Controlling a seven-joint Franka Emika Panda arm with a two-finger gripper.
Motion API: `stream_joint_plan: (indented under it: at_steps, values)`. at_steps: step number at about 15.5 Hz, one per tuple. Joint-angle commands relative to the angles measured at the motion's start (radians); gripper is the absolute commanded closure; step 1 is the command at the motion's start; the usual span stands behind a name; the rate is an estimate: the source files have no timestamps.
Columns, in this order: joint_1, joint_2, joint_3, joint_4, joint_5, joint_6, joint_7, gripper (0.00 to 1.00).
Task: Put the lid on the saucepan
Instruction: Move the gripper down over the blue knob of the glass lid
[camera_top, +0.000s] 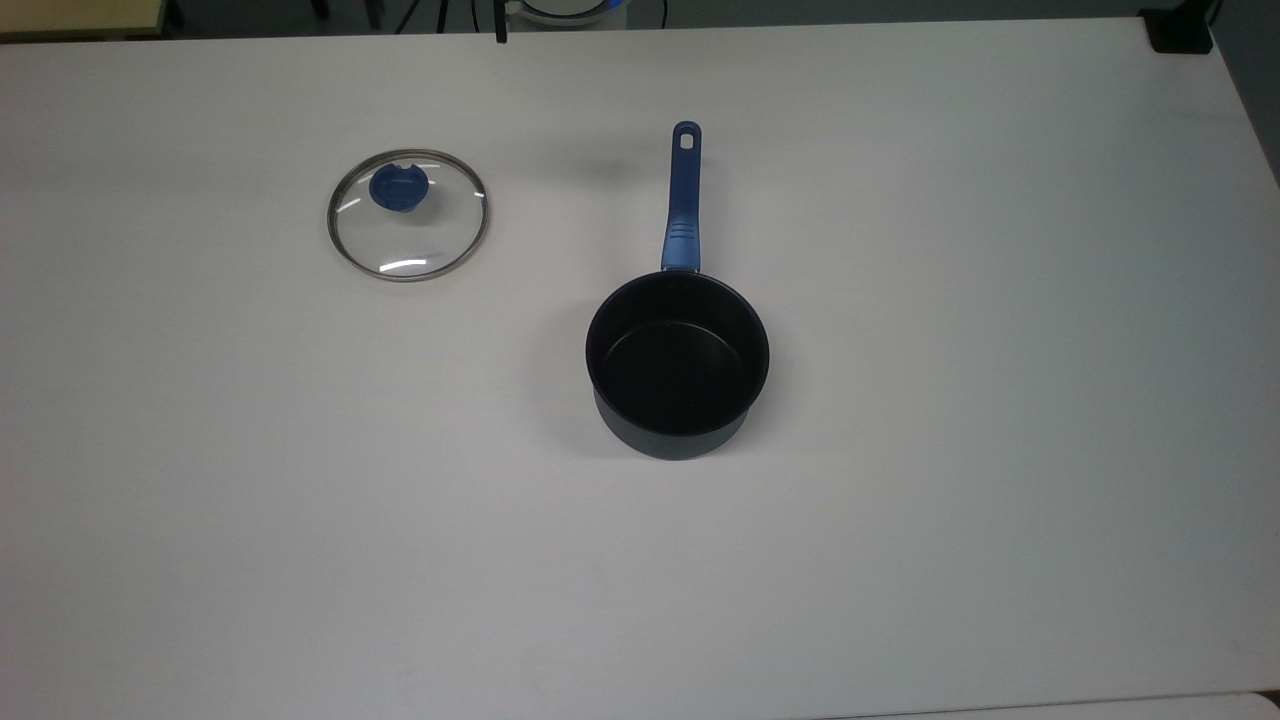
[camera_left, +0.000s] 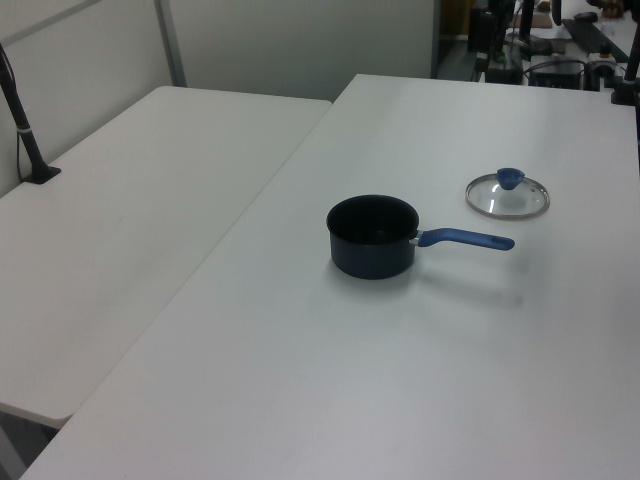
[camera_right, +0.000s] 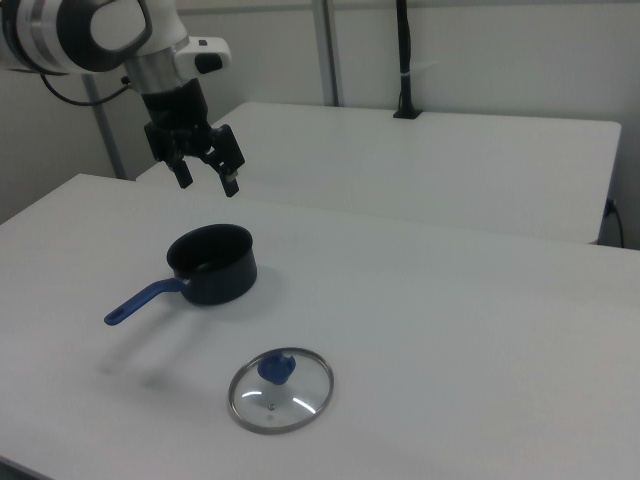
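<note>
- Tabletop (camera_top: 1000, 450), broad, white and smooth, carries both task things; a second white table (camera_left: 130, 240) butts against it, with pale partition walls (camera_right: 480, 50) behind.
- Small round navy-black saucepan (camera_top: 677, 365) with a long blue handle stands upright, empty, mid-table; probably stable.
- Round clear glass lid (camera_top: 407, 215) with steel rim lies flat, well apart from the saucepan at the top view's left; likely fragile and slippery, so its blue knob (camera_top: 398, 188) looks the best hold.
- Black two-finger gripper (camera_right: 206, 171) hangs high and off to the saucepan's side, fingers spread, holding nothing.

The white-and-black robot arm (camera_right: 90, 30) reaches in from the right view's upper left; its black two-finger gripper (camera_right: 207, 183) points downward, fingers spread apart, holding nothing.
</note>
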Motion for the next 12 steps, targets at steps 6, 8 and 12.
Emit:
stream_joint_plan:
  at_steps: [6, 8, 12]
  values:
    - [0.007, 0.007, -0.052, -0.008, -0.009, -0.003, -0.173, 0.00]
    - [0.002, 0.009, -0.054, -0.040, -0.018, -0.039, -0.198, 0.00]
    - [-0.025, 0.024, -0.075, -0.190, -0.093, 0.006, -0.195, 0.00]
